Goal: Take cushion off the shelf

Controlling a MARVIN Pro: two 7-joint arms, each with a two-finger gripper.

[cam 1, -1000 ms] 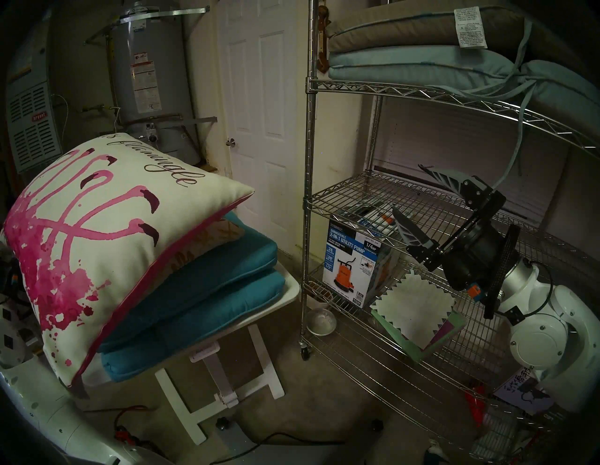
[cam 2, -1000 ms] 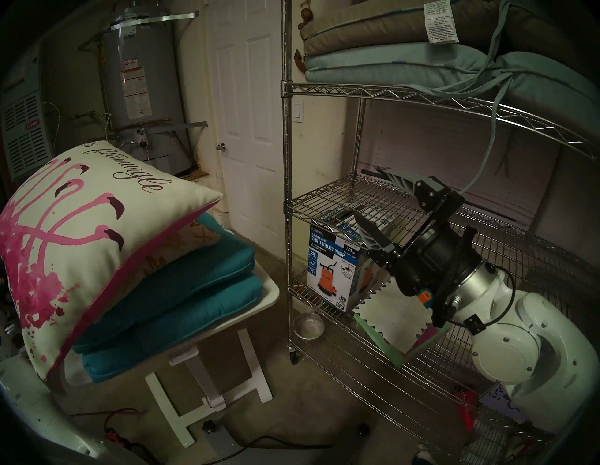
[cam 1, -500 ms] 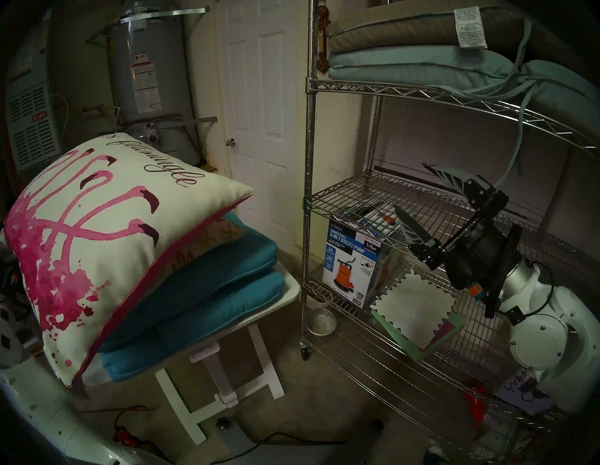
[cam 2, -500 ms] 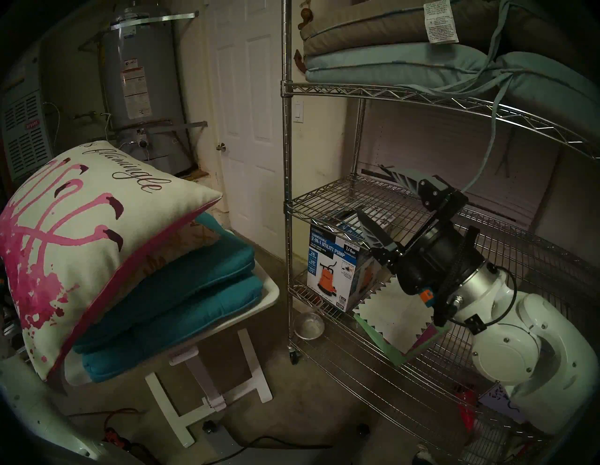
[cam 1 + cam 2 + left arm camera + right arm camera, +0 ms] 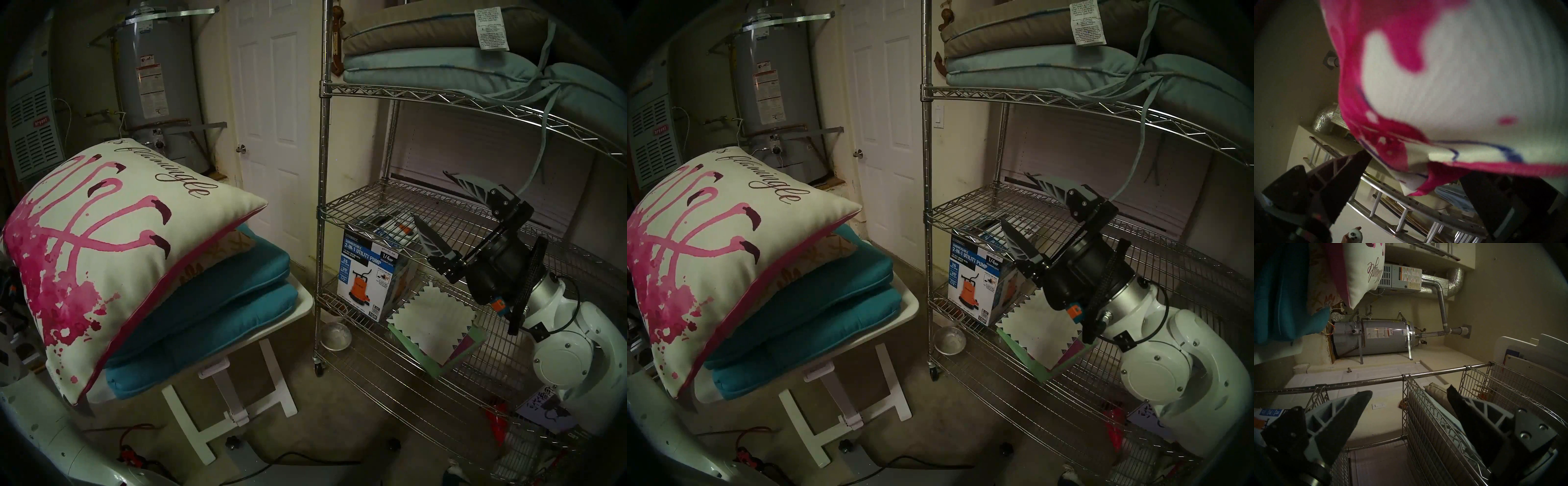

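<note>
The flamingo cushion (image 5: 112, 244) is seen off the shelf (image 5: 390, 210), tilted on a stack of teal cushions (image 5: 210, 305) on the white folding table (image 5: 302, 302). Its near corner lies between the spread fingers of the left gripper (image 5: 1407, 179); it is not pinched. The right gripper (image 5: 437, 200) is held wide and empty over the shelf's middle tier, well apart from the flamingo cushion, with grey and pale blue cushions (image 5: 441, 64) on the tier above it.
</note>
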